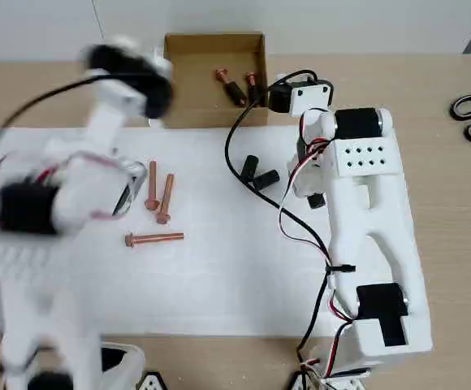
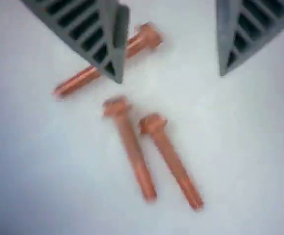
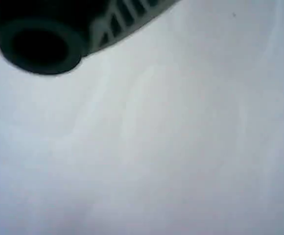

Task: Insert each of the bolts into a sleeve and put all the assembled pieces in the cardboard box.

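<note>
Three bolts [image 2: 130,147] lie loose on the mat [image 1: 219,284], and we've got the left gripper [image 2: 170,76] right above them!
Its fingers are spread wide, gripping nothing, with one tip crossing a bolt's shank. Over on the right we see the right gripper [image 1: 313,188] clamped on a sleeve [image 3: 39,46] just above the mat, near two loose sleeves [image 1: 257,172]. Behind them, the box [image 1: 215,36] holds two assembled pieces [image 1: 234,88].

No text, label, number or sign can be read anywhere. The cardboard box [image 1: 191,81] shows plain brown faces.
</note>
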Controlling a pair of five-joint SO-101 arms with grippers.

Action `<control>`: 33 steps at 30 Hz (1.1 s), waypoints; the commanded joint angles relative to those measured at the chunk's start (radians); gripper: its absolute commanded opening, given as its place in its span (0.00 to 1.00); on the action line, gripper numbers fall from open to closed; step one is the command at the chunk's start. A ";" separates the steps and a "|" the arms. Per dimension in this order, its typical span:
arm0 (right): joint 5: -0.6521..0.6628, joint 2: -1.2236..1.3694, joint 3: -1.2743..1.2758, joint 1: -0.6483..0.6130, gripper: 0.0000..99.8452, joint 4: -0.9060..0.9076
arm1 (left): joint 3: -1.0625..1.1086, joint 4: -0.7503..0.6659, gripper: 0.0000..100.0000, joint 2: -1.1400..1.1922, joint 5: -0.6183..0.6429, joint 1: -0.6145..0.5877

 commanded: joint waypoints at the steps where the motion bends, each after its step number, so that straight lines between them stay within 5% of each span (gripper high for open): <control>1: -0.014 -0.050 -0.040 0.002 0.00 -0.001 | 0.005 0.015 0.12 -0.167 0.334 -0.048; 5: -0.014 -0.051 -0.040 0.002 0.00 0.002 | 0.134 0.014 0.13 -0.242 0.399 -0.152; 15: -0.014 -0.050 -0.040 0.002 0.00 0.005 | 0.561 0.009 0.15 -0.373 0.471 -0.164; 22: -0.015 -0.050 -0.040 0.002 0.00 0.005 | 0.779 -0.273 0.13 -0.414 0.486 -0.140; 29: -0.032 -0.048 -0.040 0.002 0.00 -0.001 | 0.944 -0.471 0.14 -0.410 0.968 -0.118; 33: -0.035 -0.048 -0.040 0.002 0.00 -0.001 | 0.957 -0.496 0.14 -0.407 0.988 -0.071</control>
